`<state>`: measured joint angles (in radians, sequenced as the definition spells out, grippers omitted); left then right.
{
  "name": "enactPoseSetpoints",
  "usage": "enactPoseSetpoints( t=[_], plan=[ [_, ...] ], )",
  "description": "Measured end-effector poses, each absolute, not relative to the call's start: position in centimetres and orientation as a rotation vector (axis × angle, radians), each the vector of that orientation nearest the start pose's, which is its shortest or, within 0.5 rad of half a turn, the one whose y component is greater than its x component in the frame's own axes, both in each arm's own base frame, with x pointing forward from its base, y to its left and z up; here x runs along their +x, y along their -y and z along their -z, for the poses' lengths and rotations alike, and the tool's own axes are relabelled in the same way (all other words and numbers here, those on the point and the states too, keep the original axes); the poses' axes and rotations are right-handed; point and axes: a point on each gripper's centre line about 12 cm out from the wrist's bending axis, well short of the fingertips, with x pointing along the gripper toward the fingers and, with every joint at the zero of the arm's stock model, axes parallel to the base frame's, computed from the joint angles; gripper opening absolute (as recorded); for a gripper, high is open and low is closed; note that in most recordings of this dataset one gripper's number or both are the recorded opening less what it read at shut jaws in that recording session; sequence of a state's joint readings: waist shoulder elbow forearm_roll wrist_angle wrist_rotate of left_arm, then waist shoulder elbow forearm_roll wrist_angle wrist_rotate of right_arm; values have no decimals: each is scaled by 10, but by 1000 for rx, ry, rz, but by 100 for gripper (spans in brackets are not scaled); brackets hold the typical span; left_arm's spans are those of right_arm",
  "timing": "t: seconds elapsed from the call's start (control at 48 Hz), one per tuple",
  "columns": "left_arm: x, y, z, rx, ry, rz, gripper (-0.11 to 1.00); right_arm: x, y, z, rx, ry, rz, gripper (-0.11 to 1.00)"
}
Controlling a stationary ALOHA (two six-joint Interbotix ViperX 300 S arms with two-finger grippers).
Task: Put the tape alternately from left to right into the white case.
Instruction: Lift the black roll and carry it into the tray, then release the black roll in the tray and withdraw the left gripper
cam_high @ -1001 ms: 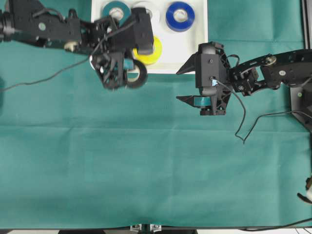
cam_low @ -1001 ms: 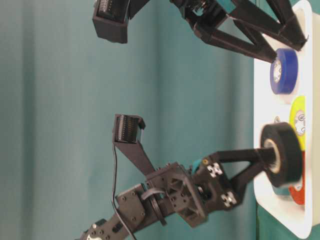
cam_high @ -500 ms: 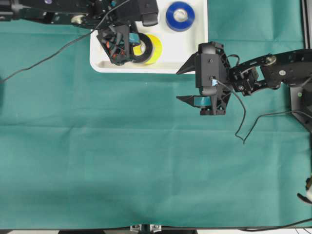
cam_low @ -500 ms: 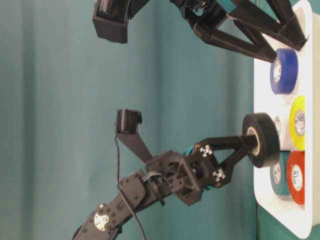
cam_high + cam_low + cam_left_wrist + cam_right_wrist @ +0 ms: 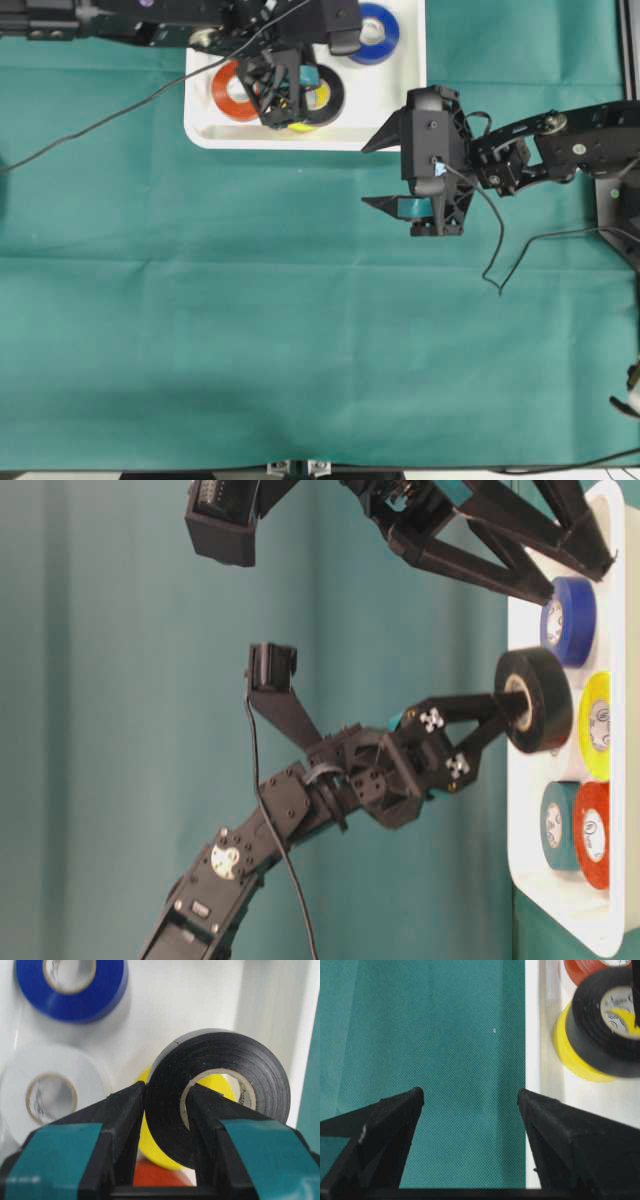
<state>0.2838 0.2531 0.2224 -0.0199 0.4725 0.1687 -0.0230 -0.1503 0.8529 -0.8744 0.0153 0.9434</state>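
Left gripper (image 5: 165, 1110) is clenched on the black tape roll (image 5: 220, 1085), one finger through the core, carrying it above the yellow roll (image 5: 300, 100) in the white case (image 5: 390, 100), upper centre. Right gripper (image 5: 385, 170) hangs wide apart, empty, beside the case.

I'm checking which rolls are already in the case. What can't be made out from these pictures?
- Teal roll: hidden overhead by the left arm; only the table-level view shows it.
- White roll: hidden overhead too; seen by the left wrist camera.
- Yellow roll: mostly covered overhead by the black roll in the left gripper.
- White case: top edge cut off overhead.
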Motion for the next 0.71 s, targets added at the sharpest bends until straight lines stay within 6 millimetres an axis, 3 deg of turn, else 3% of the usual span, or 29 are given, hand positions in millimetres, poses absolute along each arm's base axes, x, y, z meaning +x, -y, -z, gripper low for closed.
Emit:
enactPoseSetpoints(
  t=[0.438, 0.709],
  plan=[
    [483, -135, -168, 69, -910, -153, -4, 332, 9, -162, 72, -709, 58, 82],
    [488, -126, -166, 119, -912, -115, -3, 332, 9, -162, 70, -709, 58, 82]
  ],
)
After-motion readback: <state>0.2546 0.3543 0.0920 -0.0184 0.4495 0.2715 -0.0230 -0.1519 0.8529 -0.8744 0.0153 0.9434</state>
